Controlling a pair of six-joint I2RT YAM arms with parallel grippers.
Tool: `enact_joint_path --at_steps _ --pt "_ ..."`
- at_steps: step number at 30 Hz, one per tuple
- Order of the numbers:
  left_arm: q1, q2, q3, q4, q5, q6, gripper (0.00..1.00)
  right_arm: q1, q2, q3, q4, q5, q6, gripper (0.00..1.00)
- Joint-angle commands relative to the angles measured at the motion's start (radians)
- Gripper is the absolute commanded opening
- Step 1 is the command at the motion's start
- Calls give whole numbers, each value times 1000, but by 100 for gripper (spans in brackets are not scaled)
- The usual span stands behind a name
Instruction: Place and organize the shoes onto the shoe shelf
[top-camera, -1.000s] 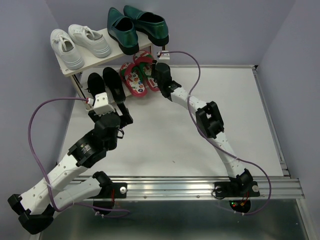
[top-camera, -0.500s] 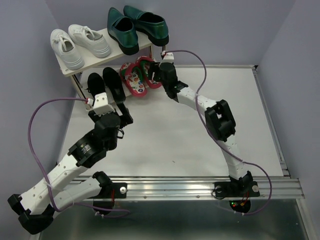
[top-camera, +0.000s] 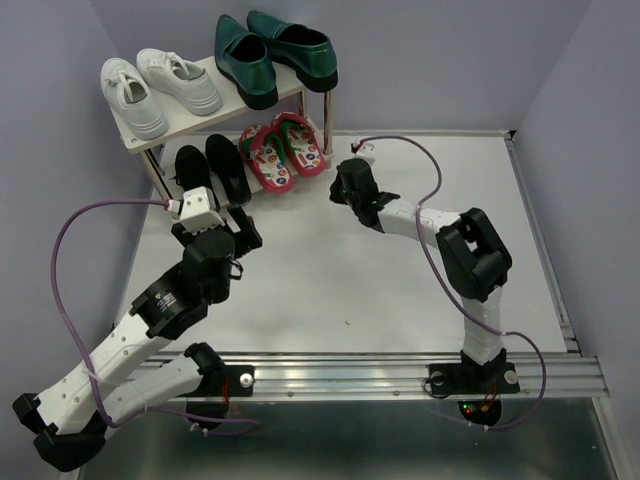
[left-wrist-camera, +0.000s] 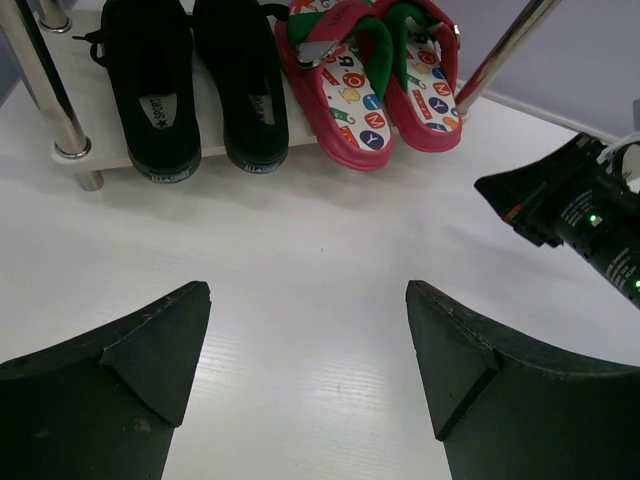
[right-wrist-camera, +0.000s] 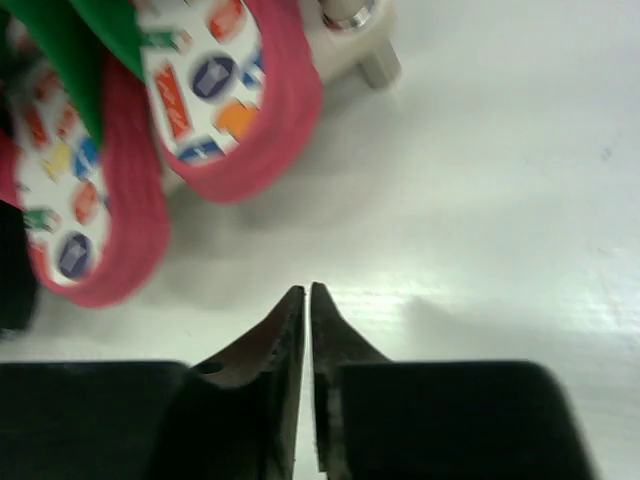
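The shoe shelf (top-camera: 132, 138) stands at the far left of the table. Glossy green loafers (top-camera: 275, 48) sit on the right of its top board. On the lower board (left-wrist-camera: 85, 120) are the black shoes (top-camera: 210, 168) at left and the red flip-flops (top-camera: 283, 150) at right, the flip-flops' heels hanging over the front edge. My right gripper (top-camera: 338, 192) is shut and empty, just off the flip-flops (right-wrist-camera: 235, 100) and a little above the table. In front of the black shoes (left-wrist-camera: 190, 90), my left gripper (left-wrist-camera: 309, 290) is open with only bare table between its fingers.
White sneakers (top-camera: 160, 88) fill the left of the top board. Thin metal legs (left-wrist-camera: 45, 85) hold the shelf, one foot (right-wrist-camera: 365, 40) close to my right fingertips. The right arm's wrist (left-wrist-camera: 575, 205) shows at the right of the left wrist view. Purple walls stand behind the shelf.
My right gripper has pulled back from the flip-flops toward the table's middle and has shut, empty. The flip-flops stay on the lower board. My left gripper has stayed where it was, still open.
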Motion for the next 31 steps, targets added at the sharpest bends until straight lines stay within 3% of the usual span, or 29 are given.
enact_joint_path --at_steps 1,2,3,4,5,6,14,21,26,31 --pt "2 -26 19 2 -40 -11 90 3 -123 -102 -65 40 48 21" --pt "2 -26 19 4 -39 -11 90 3 -149 -121 -90 61 53 32" --pt "2 -26 19 7 -37 -9 90 3 -176 -142 -108 90 53 68" --pt "2 -26 17 8 -40 -5 90 3 -239 -186 -148 110 45 78" --pt "2 -27 16 13 -42 0 90 3 -273 -207 -168 132 42 97" --pt "2 -29 13 21 -42 10 90 3 -339 -225 -207 174 34 100" --pt "2 -42 28 47 -55 50 90 3 -672 -405 -568 399 69 100" --pt "2 -62 66 47 -69 86 90 3 -1041 -520 -959 583 287 100" --pt "2 -68 71 44 -77 87 90 3 -1149 -529 -1156 618 387 100" --pt "2 -64 65 53 -65 86 90 3 -1180 -535 -1202 640 436 100"
